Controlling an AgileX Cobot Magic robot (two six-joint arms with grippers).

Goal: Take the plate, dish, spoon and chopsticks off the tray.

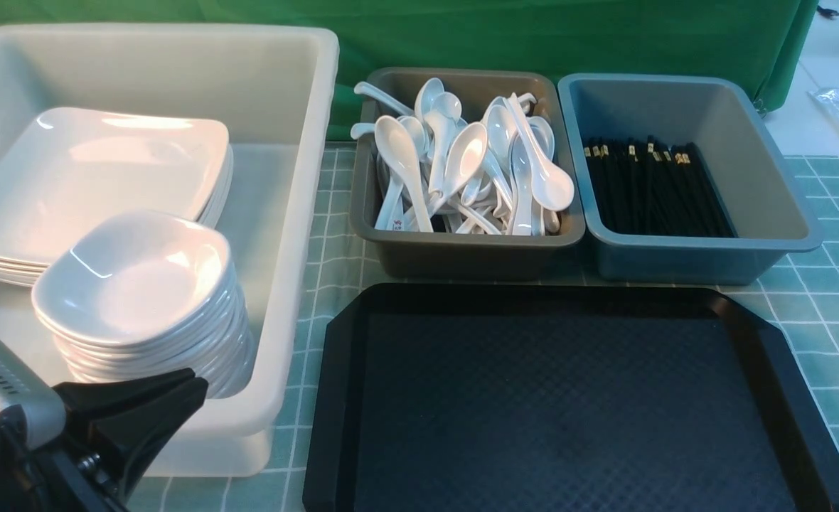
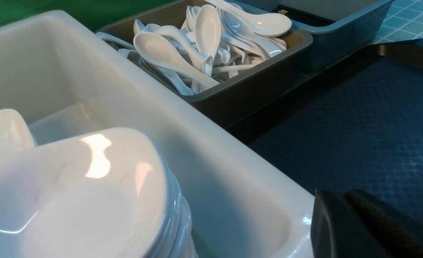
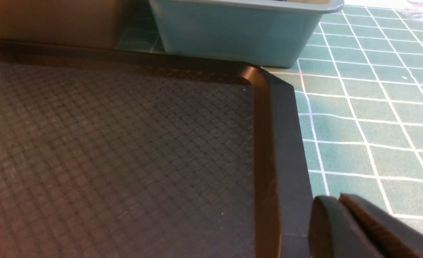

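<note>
Green gridded cloth (image 1: 828,313) under a black, diamond-textured tray (image 1: 569,398), its floor bare.

Left gripper (image 1: 178,398) and right gripper (image 3: 337,229) both look clenched, holding nothing. Beyond the tray: spoons (image 1: 462,167) heaped in a brown bin (image 1: 469,249), chopsticks (image 1: 650,188) in a blue bin (image 1: 682,263); left of it, plates (image 1: 99,171) and dishes (image 1: 135,284) stacked in a white tub (image 1: 298,213).

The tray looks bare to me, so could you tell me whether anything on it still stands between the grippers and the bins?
Nothing visible does: the tray is bare, and the left gripper sits shut beside the white tub.
</note>
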